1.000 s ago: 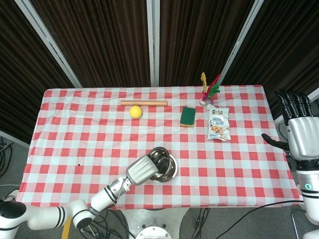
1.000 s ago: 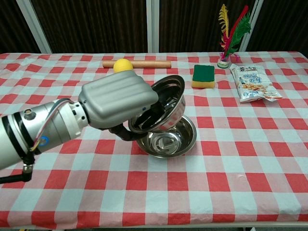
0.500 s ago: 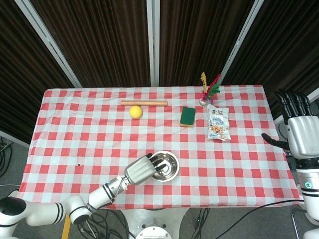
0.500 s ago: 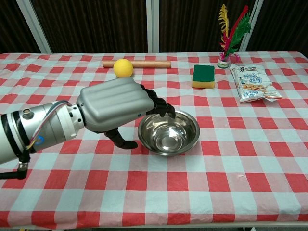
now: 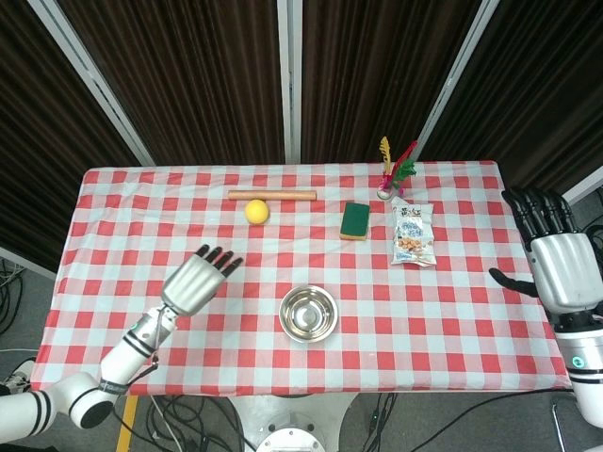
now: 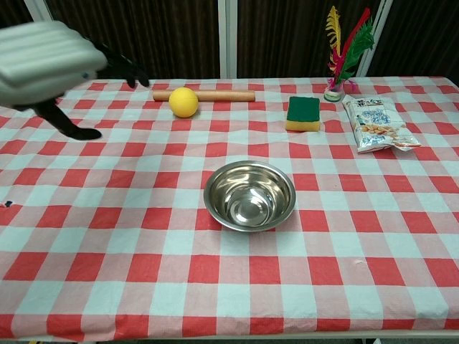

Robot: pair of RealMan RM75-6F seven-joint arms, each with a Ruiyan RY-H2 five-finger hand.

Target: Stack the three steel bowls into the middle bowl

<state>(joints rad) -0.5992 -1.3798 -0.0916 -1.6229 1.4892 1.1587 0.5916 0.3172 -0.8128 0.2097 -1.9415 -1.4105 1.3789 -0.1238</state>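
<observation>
The steel bowls (image 5: 308, 313) sit nested as one stack near the table's front middle, seen in the chest view as a single shiny bowl (image 6: 249, 195). My left hand (image 5: 197, 280) hovers to the left of the stack, well apart from it, fingers spread and holding nothing; in the chest view the left hand (image 6: 51, 66) shows at the upper left. My right hand (image 5: 553, 262) is raised off the table's right edge, fingers spread and empty.
At the back lie a wooden rolling pin (image 5: 271, 195), a yellow ball (image 5: 256, 211), a green sponge (image 5: 355, 220), a snack bag (image 5: 413, 235) and a feather shuttlecock (image 5: 393, 173). The red checked cloth (image 5: 452, 311) covers the table.
My left hand let the tilted bowl drop into the stack, then drew back to the left and rose with fingers spread. The right hand barely moved.
</observation>
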